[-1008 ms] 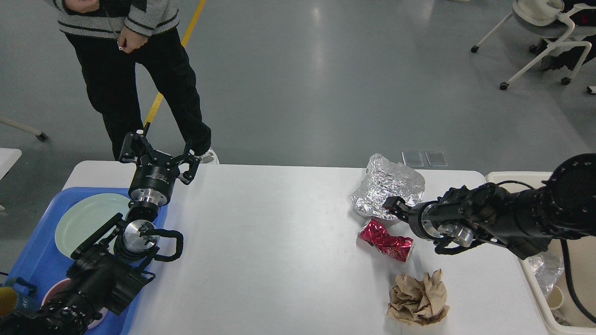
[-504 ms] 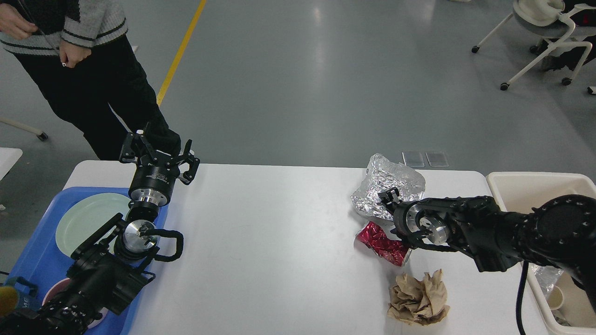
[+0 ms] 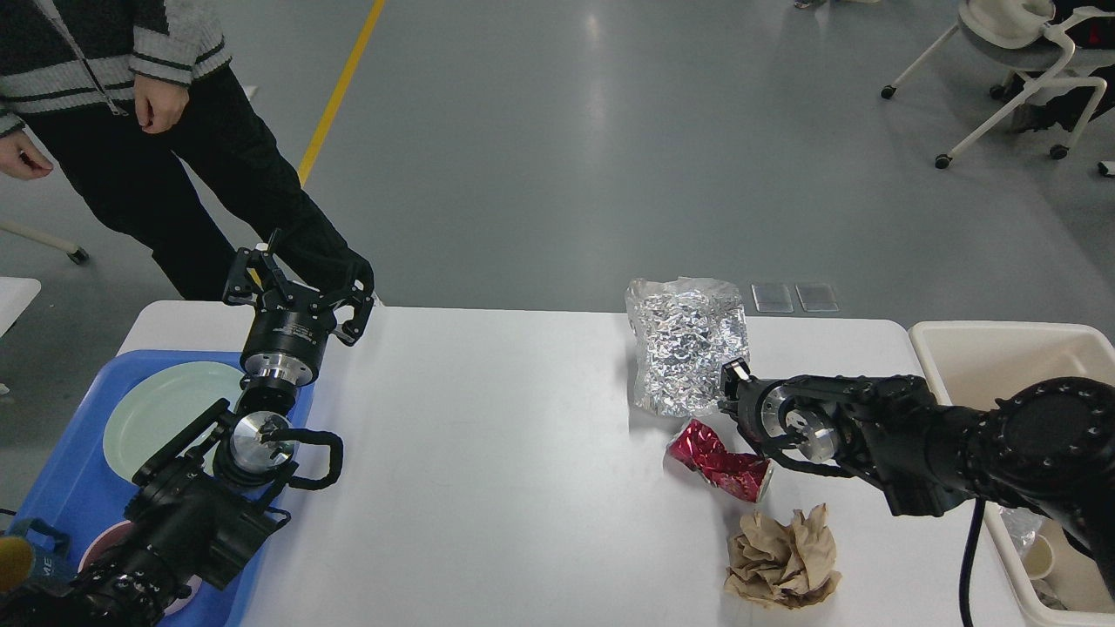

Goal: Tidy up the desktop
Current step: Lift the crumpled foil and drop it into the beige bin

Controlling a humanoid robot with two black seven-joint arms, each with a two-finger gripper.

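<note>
The white desktop [image 3: 523, 453] carries a crumpled silver foil sheet [image 3: 688, 348], a crushed red can [image 3: 719, 451] and a ball of brown paper [image 3: 782, 557], all on its right half. My right gripper [image 3: 730, 385] reaches in from the right and is shut on the foil's lower right edge, holding the sheet upright. The can lies just below that gripper. My left gripper [image 3: 296, 289] is open and empty above the table's far left edge, beside the blue tray.
A blue tray [image 3: 61, 496] at the left holds a pale green plate [image 3: 157, 418]. A beige bin [image 3: 1002, 348] stands at the table's right end. A person [image 3: 174, 131] stands behind the far left corner. A wheeled chair [image 3: 1019, 52] is far right.
My right gripper has closed on the foil and pulled it upright and to the left, unfolding it. The person has stepped left. The left arm has not moved.
</note>
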